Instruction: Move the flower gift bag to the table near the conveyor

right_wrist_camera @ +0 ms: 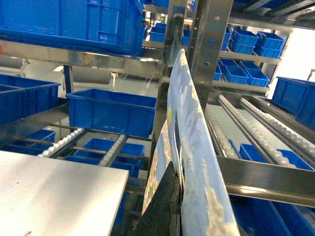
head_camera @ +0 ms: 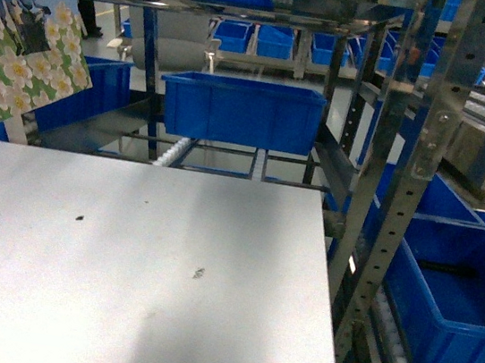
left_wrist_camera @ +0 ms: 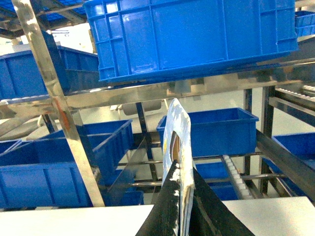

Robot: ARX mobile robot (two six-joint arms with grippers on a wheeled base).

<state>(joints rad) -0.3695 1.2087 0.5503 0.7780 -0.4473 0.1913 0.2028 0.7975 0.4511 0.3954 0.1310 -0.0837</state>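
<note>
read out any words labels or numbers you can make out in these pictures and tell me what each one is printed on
None can be read for sure.
flower gift bag: a line of pale script near its top edge in the head view, too blurred to read.
blue bins: no label visible.
steel rack: no markings visible.
table: only dark specks, no text.

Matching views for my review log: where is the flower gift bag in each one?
Head: flower gift bag in the upper left corner, hanging.
Left wrist: bag centre, edge-on, clamped in left pincer.
Right wrist: bag centre, edge-on, at right pincer.
Shared landmark: the table, low in every view.
</note>
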